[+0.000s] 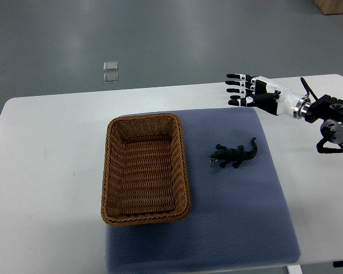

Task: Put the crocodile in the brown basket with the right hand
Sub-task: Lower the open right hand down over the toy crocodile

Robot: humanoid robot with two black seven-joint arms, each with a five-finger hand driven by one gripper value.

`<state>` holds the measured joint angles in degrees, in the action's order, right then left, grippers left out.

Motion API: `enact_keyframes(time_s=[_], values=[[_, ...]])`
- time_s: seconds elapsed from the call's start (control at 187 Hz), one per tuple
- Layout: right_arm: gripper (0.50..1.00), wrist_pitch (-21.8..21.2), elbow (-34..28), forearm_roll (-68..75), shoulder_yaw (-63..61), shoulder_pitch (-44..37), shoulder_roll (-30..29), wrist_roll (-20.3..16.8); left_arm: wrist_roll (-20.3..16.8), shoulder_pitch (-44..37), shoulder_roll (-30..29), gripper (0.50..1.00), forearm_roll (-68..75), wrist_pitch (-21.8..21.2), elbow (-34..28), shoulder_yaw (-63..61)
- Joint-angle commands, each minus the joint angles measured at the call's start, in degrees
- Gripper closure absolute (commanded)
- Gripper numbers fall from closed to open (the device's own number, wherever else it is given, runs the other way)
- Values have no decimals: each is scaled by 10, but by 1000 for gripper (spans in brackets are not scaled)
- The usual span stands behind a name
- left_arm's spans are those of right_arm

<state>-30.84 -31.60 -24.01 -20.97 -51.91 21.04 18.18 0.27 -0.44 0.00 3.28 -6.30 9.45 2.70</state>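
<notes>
Behind the right hand (263,95), its arm is cropped at the edge.

this looks like a robot lab or test room. a plain white bench (46,171) stands on a bare grey floor (171,34), a blue mat (234,228) spread over it. the black and white right hand (256,93), on a cabled metal arm, comes in from the right. a toy crocodile (235,155) and a basket (146,118) sit on the bench like test props. two small clear squares (110,72) lie on the floor beyond.
</notes>
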Motion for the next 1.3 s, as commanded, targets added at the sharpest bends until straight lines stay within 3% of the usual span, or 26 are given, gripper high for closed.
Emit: enact_keyframes(time_s=[0.0, 0.268, 0.547, 0.89, 1.072, 1.297], values=[[572, -6, -1, -98, 2, -17, 2, 37, 0, 0, 0, 500, 1, 1, 0, 0], [570, -23, -7, -390, 7, -42, 11, 168, 0, 0, 0, 500, 0, 1, 0, 0], [570, 9, -45, -613, 24, -57, 14, 168, 0, 0, 0, 500, 0, 0, 0, 0], [572, 158, -71, -649, 247, -135, 14, 168, 0, 0, 0, 500, 0, 1, 0, 0], [572, 152, -87, -642, 268, -170, 20, 168, 0, 0, 0, 500, 0, 0, 0, 0], [572, 97, -130, -639, 267, -188, 21, 168, 0, 0, 0, 500, 0, 0, 0, 0]])
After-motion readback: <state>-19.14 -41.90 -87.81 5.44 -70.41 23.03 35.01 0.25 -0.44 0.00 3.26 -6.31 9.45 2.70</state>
